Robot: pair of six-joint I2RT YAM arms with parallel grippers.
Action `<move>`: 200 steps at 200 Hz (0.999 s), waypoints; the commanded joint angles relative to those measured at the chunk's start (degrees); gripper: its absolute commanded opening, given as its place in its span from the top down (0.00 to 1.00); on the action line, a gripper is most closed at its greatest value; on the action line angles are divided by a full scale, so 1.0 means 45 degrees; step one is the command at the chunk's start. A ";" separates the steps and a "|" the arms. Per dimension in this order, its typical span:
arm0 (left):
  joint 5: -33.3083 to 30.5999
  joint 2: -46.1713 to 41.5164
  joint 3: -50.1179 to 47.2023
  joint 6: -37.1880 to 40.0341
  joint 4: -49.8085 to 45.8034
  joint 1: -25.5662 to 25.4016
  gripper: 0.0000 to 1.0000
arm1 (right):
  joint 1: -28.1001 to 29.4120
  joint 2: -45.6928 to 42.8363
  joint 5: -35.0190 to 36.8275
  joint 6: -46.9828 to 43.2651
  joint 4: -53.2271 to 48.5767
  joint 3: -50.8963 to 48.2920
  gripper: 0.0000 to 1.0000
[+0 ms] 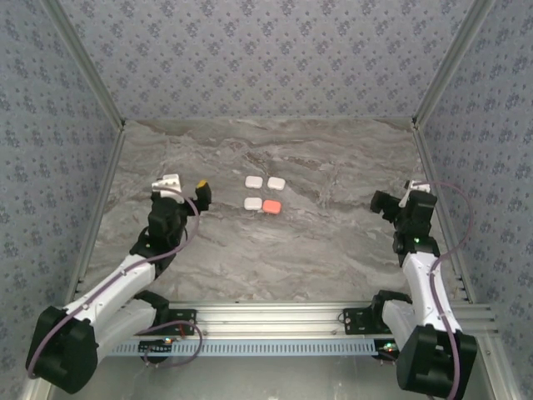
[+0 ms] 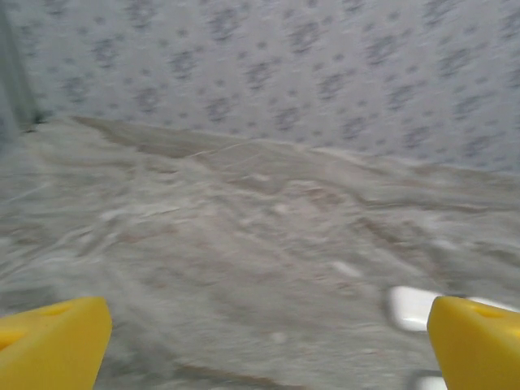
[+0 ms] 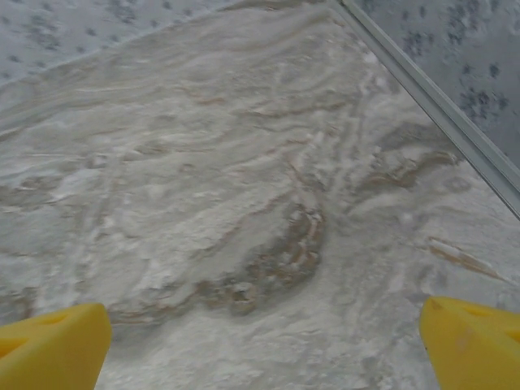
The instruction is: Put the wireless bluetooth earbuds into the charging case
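Observation:
Four closed rounded-square cases lie in a two-by-two group mid-table: three white cases (image 1: 253, 181) (image 1: 276, 182) (image 1: 252, 202) and one coral-red case (image 1: 271, 206). No earbuds are visible. My left gripper (image 1: 185, 190) hovers left of the group, open, with nothing between its yellow fingers (image 2: 53, 341). In the left wrist view, the left gripper (image 2: 268, 349) has a white case (image 2: 409, 307) just inside its right finger (image 2: 479, 345). My right gripper (image 1: 391, 204) is at the far right, open. In the right wrist view, the right gripper (image 3: 264, 349) has bare marble between its fingers (image 3: 53, 345).
The marble tabletop (image 1: 316, 242) is walled by patterned panels at the back and both sides. A metal rail (image 3: 439, 101) runs along the right edge close to my right gripper. The aluminium frame (image 1: 275, 317) holding the arm bases lines the near edge.

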 commanded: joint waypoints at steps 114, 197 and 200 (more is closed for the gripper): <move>-0.0137 0.3951 -0.1217 0.3604 0.4520 0.2539 0.01 | 0.1308 0.7752 -0.2230 -0.2378 1.0114 -0.0785 0.00; 0.2376 0.7172 -0.1234 0.3379 0.7666 0.4342 0.01 | 0.1992 0.8231 -0.0570 -0.2569 1.0895 -0.1025 0.00; 0.2476 0.7307 -0.1182 0.3379 0.7709 0.4363 0.01 | 0.1986 0.8211 -0.0504 -0.2546 1.0890 -0.1026 0.00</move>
